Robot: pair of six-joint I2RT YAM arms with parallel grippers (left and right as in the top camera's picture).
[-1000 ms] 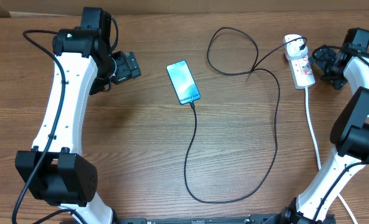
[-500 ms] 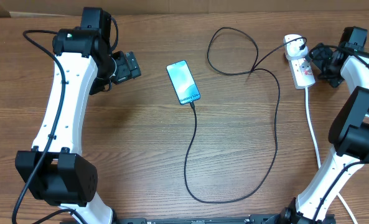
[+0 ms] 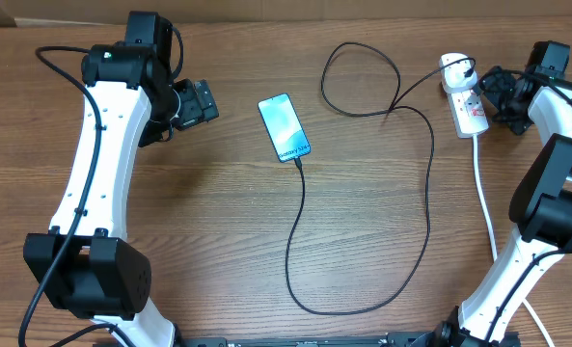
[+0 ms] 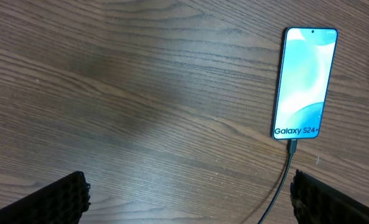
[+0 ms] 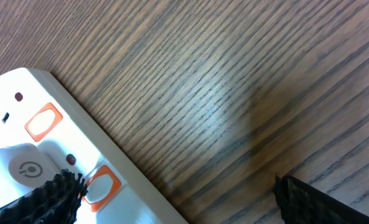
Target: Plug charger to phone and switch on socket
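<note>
One step looks done: thin black charger cable [image 3: 428,193] seated in the slim blue-screened phone [image 3: 285,127] at twelve o'clock, while the white oblong socket strip [image 3: 467,104] at two o'clock awaits its switch, wide-open empty right hand [image 3: 496,96] just beside, left hand [image 3: 201,99] open too.

A brown wood-grain table [image 3: 218,241] lies under everything, its grain running crosswise.

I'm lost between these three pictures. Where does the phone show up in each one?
Overhead: the phone lies near the middle, a little above centre.
Left wrist: the phone is at the upper right, screen up.
Right wrist: not in it; only the socket and wood show.
Shared landmark: the charger cable leaving the phone's lower end, seen overhead and in the left wrist view.
</note>
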